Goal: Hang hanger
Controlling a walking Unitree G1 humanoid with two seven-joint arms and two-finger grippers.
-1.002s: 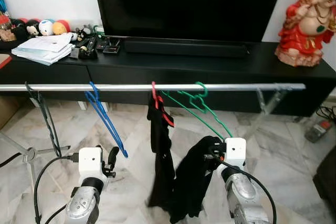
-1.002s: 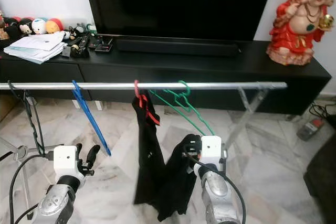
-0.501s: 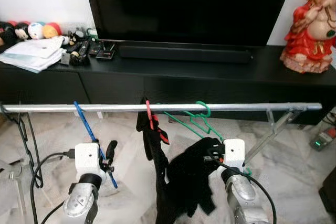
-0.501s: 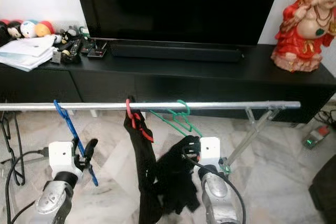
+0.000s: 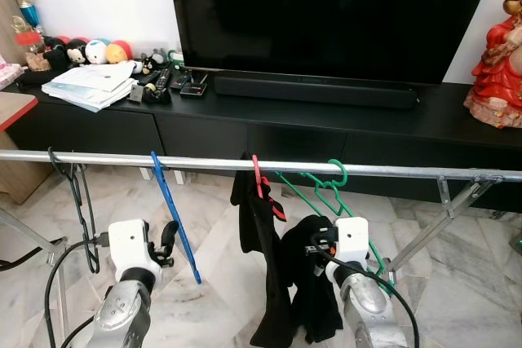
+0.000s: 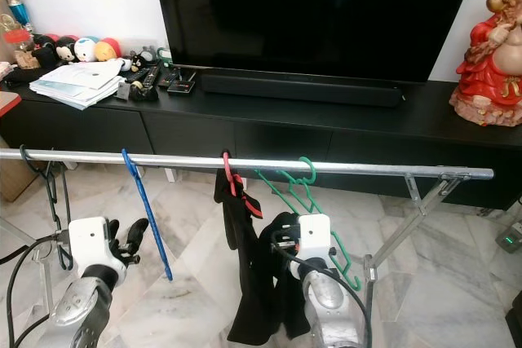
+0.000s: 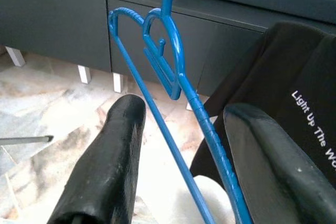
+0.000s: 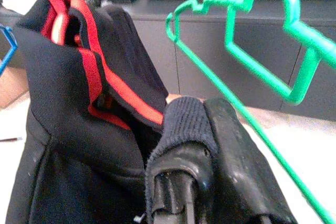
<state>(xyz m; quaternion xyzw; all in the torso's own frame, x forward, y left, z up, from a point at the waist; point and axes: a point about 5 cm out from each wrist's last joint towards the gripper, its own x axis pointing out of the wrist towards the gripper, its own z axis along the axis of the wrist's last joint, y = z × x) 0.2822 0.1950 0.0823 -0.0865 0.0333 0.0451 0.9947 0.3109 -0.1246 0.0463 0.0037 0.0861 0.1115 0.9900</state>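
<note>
Marble floor lies under a long silver rail, and a black TV table stands behind it. On the rail hang a blue hanger, a red hanger with a black shirt on it, and a green hanger.

The green hanger is thin plastic with a round hook on top, and that hook sits over the rail. It looks light and stiff but a bit bendy, so the straight lower bar is a good place to grab.

The right gripper is low by the green hanger, and its jaws are clenched on a fold of black cloth. The left gripper has its jaws spread wide just short of the blue hanger's bar.
</note>
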